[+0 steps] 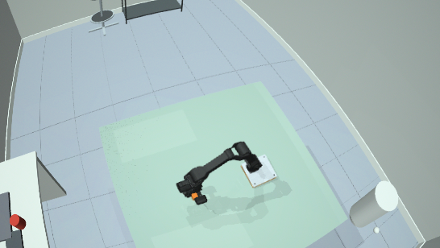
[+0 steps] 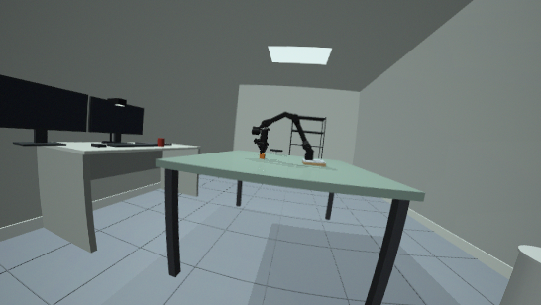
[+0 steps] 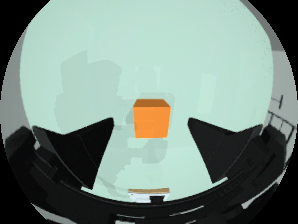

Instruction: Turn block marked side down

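From the top view, the small orange cube-shaped block [image 1: 195, 196] sits on the pale green table top [image 1: 161, 133], well apart from the arm's white base plate [image 1: 263, 177]. The black parallel-jaw gripper [image 1: 197, 197] hangs right over the block, partly covering it.

From the exterior view, the black six-joint arm [image 2: 284, 119] arches out from its base and points the gripper [image 2: 262, 150] straight down. The block [image 2: 262, 156] rests on the table [image 2: 297, 178] directly beneath the fingertips, apparently just short of them.

In the wrist view, the block [image 3: 152, 117] lies centred between the two dark fingers, one to each side, with table showing in both gaps. The jaws stand almost fully apart and hold nothing. The block looks roughly cubic, with no clear long axis; no mark can be made out on its visible faces. A straight descent would likely bring the fingers around it.

No containers appear on the table.
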`<state>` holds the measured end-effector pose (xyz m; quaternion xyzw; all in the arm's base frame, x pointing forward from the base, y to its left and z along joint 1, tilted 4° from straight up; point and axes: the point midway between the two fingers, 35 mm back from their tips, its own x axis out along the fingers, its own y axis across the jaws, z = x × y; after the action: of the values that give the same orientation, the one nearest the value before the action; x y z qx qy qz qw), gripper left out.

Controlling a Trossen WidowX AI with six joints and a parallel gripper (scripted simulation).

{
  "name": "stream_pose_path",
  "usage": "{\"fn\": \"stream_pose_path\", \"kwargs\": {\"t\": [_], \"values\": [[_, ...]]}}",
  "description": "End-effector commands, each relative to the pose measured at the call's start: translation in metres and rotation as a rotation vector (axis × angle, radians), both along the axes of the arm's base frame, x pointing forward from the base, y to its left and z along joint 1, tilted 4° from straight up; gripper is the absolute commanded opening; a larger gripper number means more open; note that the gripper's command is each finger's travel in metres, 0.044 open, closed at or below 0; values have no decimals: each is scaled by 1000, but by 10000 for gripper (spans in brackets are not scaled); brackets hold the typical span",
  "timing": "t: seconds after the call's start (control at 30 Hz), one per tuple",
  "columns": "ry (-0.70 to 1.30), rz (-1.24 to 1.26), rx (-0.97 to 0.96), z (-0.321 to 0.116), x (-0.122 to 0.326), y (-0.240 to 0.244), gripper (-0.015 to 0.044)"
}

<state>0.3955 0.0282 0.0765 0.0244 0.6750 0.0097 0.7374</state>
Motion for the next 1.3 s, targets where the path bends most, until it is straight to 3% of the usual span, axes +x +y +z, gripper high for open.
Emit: {"fn": "stream_pose_path", "kwargs": {"t": [0.0,0.23,0.53,1.13,1.27], "values": [[7,-2,4,-8,-1,1,440],[7,-2,4,-16,-1,1,440],[7,-2,4,-16,-1,1,204],[7,-2,4,-16,-1,1,84],[7,-2,4,-2,-2,1,0]]}}
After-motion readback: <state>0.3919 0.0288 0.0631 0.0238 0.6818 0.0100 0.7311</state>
